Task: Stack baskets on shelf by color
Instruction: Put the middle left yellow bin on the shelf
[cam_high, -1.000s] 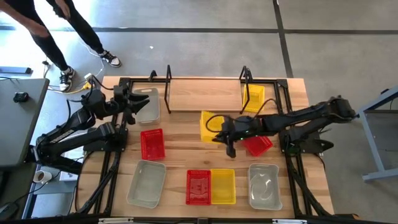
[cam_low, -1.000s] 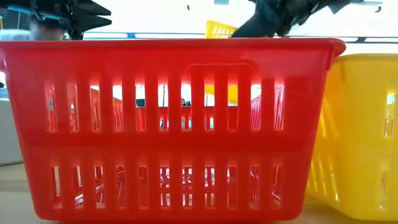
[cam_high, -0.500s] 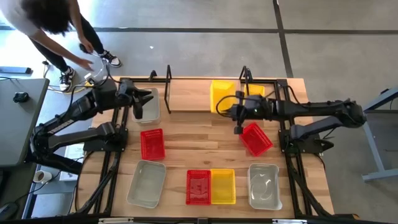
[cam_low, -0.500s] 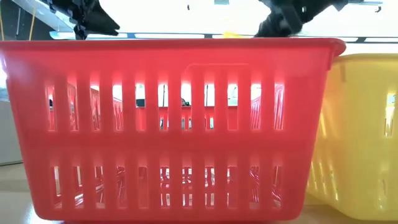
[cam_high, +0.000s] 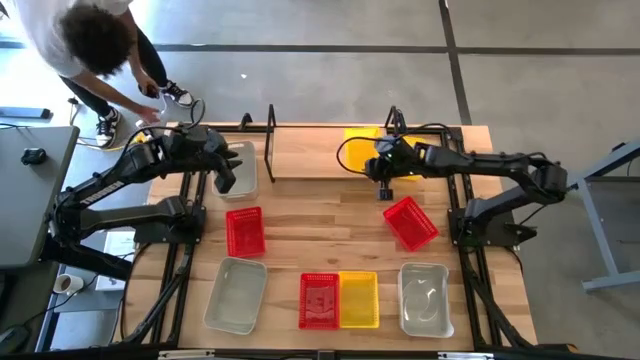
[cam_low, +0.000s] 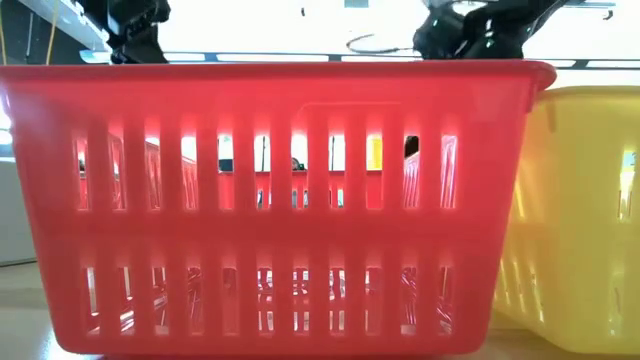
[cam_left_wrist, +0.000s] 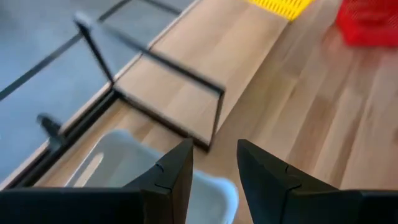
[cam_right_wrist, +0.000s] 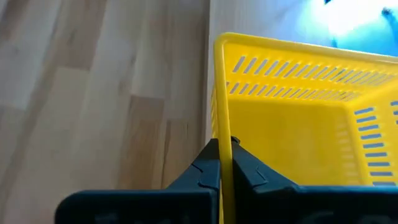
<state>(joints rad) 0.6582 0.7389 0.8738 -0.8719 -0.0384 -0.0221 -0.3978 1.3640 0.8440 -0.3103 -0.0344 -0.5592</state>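
The right claw (cam_right_wrist: 221, 163) is pinched tight on the thin rim of a yellow basket (cam_high: 362, 137), one finger inside the wall and one outside, because the rim is the easy part to grab and it lets the basket hang level. The right arm reaches long across the bench (cam_high: 300, 240) from the right edge toward the back edge, with its wrist bent down over the right end of the shelf (cam_high: 320, 155). The yellow basket is at that end of the shelf, near another yellow basket already by the right post, so it looks like the yellow ones are meant to go together there. I cannot tell if the held basket is resting on the shelf or just above it. The left claw (cam_left_wrist: 214, 165) is a little way open and holds nothing. It hangs over a clear basket (cam_high: 236, 168) at the back left corner of the bench, just outside the left end of the shelf, as if getting ready to grab its rim. The left arm bends in from the left edge. Other baskets wait on the bench: a red basket (cam_high: 245, 231) left of the middle, a tilted red basket (cam_high: 410, 222) to the right, and a row along the front edge. A person (cam_high: 90, 45) bends down on the floor past the back left corner.
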